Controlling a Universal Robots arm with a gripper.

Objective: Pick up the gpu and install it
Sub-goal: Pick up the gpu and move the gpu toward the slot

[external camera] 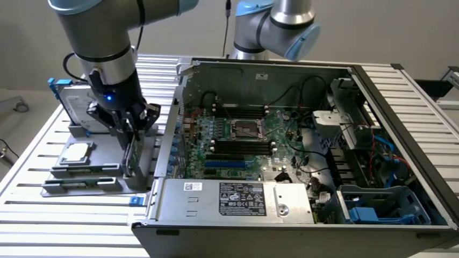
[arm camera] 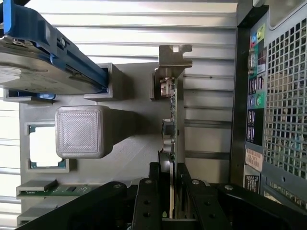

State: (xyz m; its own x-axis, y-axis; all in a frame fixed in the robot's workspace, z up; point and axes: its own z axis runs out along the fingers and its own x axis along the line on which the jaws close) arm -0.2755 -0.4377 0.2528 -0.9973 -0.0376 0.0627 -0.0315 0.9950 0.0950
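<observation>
A: Right, your hand is down over the stand on the counter, to the exterior view's left of the open case.

B: And the gpu?

A: It's standing on edge in its slot in the stand, with the bracket at the end away from your grip. In the wrist view your fingers sit one on each face of the card, drawn in against it. I'd call that clamped on the gpu.

B: So you're at the pick-up, not the install.

A: That's my read. The card looks seated in the stand, not yet lifted. The blue slots on the motherboard look bare.

B: What does getting it out ask of you?

A: A straight pull along the card's own plane, I'd say. It's thin and held near one end, so any twist could bind it in the slot. The drive and the grey block stand near, so you'd want a clean path.
</observation>
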